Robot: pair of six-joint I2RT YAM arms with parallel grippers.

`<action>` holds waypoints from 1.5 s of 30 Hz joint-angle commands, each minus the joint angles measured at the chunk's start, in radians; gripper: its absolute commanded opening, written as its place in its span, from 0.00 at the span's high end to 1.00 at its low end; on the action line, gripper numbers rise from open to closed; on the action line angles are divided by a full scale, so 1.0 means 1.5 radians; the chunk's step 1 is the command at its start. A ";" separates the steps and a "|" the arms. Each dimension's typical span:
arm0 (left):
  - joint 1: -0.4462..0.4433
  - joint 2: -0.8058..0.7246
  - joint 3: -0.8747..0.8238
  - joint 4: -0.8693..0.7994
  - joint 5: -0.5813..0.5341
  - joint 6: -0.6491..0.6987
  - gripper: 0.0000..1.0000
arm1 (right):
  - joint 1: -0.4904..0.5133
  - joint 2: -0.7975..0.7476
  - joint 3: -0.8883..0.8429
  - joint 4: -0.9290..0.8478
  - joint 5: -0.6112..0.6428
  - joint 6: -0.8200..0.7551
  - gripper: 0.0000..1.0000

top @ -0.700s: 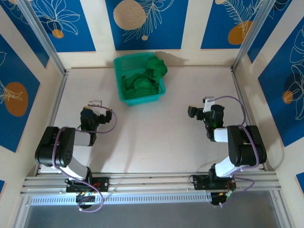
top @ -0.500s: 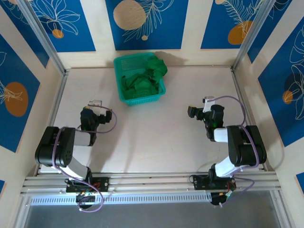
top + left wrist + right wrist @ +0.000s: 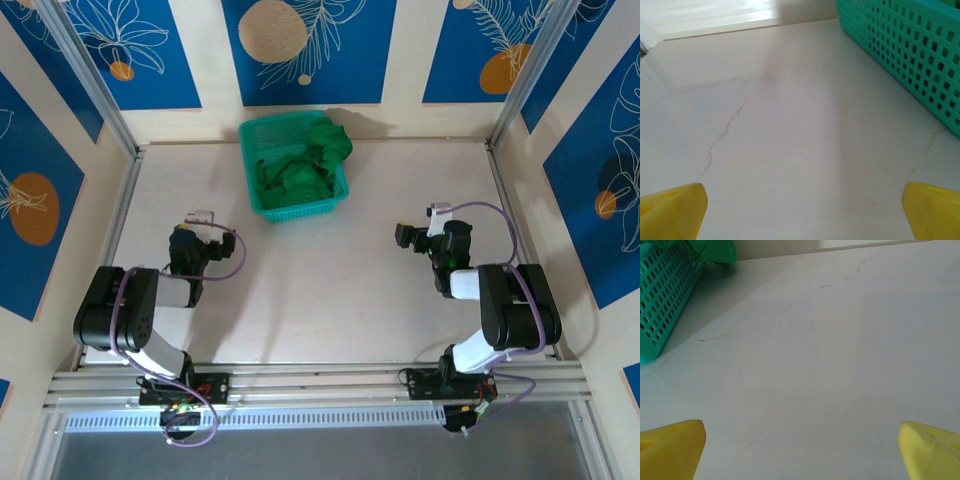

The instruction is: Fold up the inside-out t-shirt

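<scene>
The inside-out t-shirt [image 3: 300, 170] is a crumpled bright green heap inside a teal mesh basket [image 3: 262, 130] at the back of the table, one part draped over the basket's far right corner [image 3: 715, 250]. My left gripper [image 3: 802, 212] is open above bare tabletop, its yellow fingertips [image 3: 672, 210] at the frame's lower corners, with the basket wall [image 3: 910, 45] ahead on the right. My right gripper [image 3: 800, 452] is open too, yellow fingertips [image 3: 932, 450] wide apart, nothing between them, and the basket [image 3: 665, 295] far ahead on the left.
The left arm [image 3: 150, 295] and right arm [image 3: 500, 300] sit folded low near the front rail [image 3: 320, 380]. Pale tabletop [image 3: 330, 260] stretches between them and the basket. Walls with blue panels enclose the table on three sides.
</scene>
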 commanded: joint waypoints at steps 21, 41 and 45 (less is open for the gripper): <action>-0.002 -0.335 0.329 -0.820 -0.061 -0.365 0.01 | 0.200 -0.124 0.404 -0.610 0.076 0.092 0.01; -0.004 -0.352 0.267 -0.879 0.170 -0.434 0.01 | 0.380 0.608 1.248 -0.917 0.163 0.211 0.01; -0.004 -0.346 0.263 -0.877 0.198 -0.430 0.01 | 0.387 0.704 1.370 -0.960 0.177 0.221 0.01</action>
